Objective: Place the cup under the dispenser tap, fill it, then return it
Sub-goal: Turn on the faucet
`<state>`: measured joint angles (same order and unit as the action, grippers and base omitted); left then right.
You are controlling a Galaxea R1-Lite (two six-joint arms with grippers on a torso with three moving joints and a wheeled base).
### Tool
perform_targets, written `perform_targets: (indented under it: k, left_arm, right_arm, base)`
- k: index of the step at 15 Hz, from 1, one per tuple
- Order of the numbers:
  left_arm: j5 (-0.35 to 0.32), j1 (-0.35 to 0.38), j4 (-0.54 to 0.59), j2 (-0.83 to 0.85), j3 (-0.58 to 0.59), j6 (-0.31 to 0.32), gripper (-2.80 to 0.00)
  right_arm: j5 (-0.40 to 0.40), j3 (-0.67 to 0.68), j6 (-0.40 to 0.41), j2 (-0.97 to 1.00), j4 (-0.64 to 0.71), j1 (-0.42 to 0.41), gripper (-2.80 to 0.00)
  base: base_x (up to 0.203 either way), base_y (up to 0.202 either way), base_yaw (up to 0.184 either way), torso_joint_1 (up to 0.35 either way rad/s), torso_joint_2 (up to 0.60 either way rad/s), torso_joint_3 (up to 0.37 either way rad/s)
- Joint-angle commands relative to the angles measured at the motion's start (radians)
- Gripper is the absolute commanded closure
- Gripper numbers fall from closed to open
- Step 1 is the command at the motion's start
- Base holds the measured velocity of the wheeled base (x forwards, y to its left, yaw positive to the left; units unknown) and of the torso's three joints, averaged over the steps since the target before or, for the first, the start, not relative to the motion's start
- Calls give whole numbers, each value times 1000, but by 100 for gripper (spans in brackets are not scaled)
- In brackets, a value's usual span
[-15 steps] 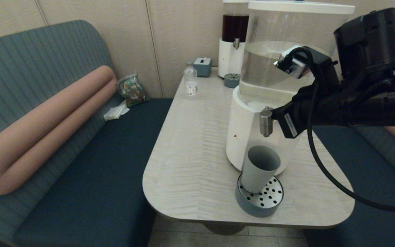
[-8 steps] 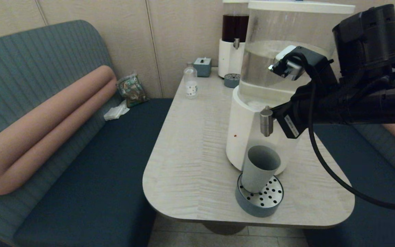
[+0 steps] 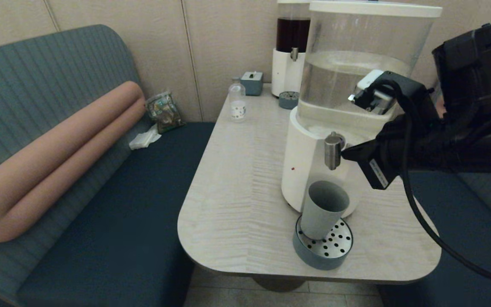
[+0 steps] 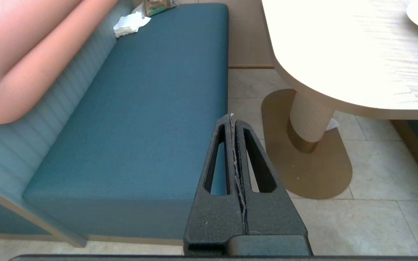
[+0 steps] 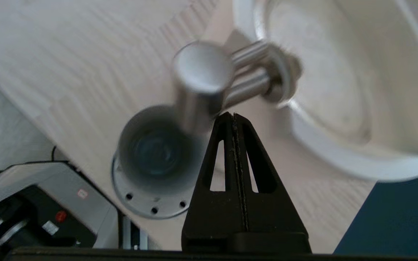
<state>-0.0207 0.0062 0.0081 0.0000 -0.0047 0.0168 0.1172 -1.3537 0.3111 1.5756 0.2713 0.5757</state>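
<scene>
The white-based dispenser stands near the table's front right corner, its brushed-metal tap hanging vertically, outlet down, over the grey-blue cup. The cup stands on the perforated drip tray at the front edge, mouth up, its long axis leaning slightly; its contents cannot be made out. The right gripper, jaws clenched and empty, sits just beside the tap, blurred in the wrist view; the left gripper, likewise clenched, hangs over the bench.

Dim, even indoor light at the head; glare and blur at the wrists.
The head view is dull and soft-shadowed. In the left wrist view the tabletop is blown out to near white. In the right wrist view the dispenser tap and the cup are smeared, while the right hand stays crisp.
</scene>
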Motion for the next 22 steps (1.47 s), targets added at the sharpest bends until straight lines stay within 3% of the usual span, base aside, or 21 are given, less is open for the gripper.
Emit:
perform_targets:
  k: [1, 4, 8, 10, 16, 22]
  left_arm:
    - [-1, 1, -2, 2, 0, 0, 0]
    - [-1, 0, 0, 2, 0, -1, 0]
    - [-2, 1, 1, 2, -1, -1, 0]
    - [-1, 1, 1, 2, -1, -1, 0]
    - [-1, 0, 0, 2, -1, -8, 0]
    - [-1, 0, 0, 2, -1, -9, 0]
  right_arm:
    - [5, 14, 1, -40, 0, -2, 0]
    - [13, 12, -27, -70, 1, -4, 0]
    - [167, -44, -55, -59, 12, -2, 0]
    - [226, -119, -132, -20, 34, 8, 0]
    - [238, -579, -462, 143, 537, 129, 0]
    - [239, -579, -523, 208, 591, 158, 0]
  base:
    - [0, 0, 0, 0, 0, 0]
    - [0, 0, 0, 0, 0, 0]
    - [0, 0, 0, 0, 0, 0]
    - [0, 0, 0, 0, 0, 0]
    - [0, 0, 0, 0, 0, 0]
    - [0, 0, 0, 0, 0, 0]
